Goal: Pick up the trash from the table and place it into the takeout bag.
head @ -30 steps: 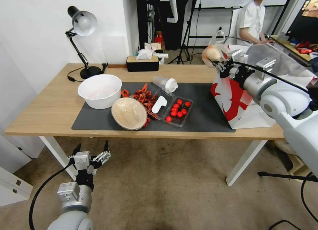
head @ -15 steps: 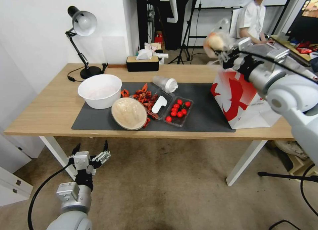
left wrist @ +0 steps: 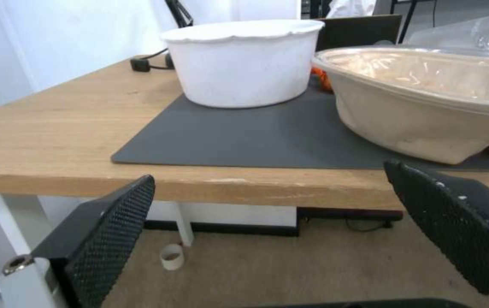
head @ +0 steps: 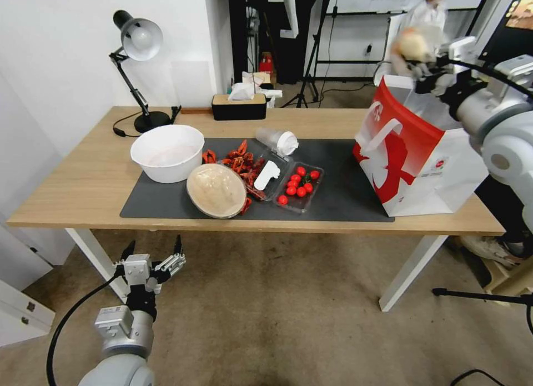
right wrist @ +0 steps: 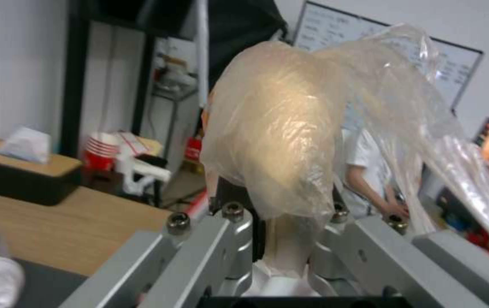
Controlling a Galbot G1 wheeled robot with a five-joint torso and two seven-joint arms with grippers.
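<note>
My right gripper is shut on the beige ball in clear wrap, holding it above the far rim of the red-and-white takeout bag, which stands open at the table's right end. In the right wrist view the wrapped ball bulges out past the right gripper. A clear plastic cup with white lid lies on its side on the dark mat. The round tan bowl sits near the front edge. My left gripper hangs open below the table's front edge.
A big white bowl stands left of the tan bowl. Red shells and a clear tray of cherry tomatoes lie mid-mat. A desk lamp and a tissue box stand at the back.
My right arm has swung right and upward with the wrapped ball, from beside the bag's left edge to above its open top. The left arm has not moved.
</note>
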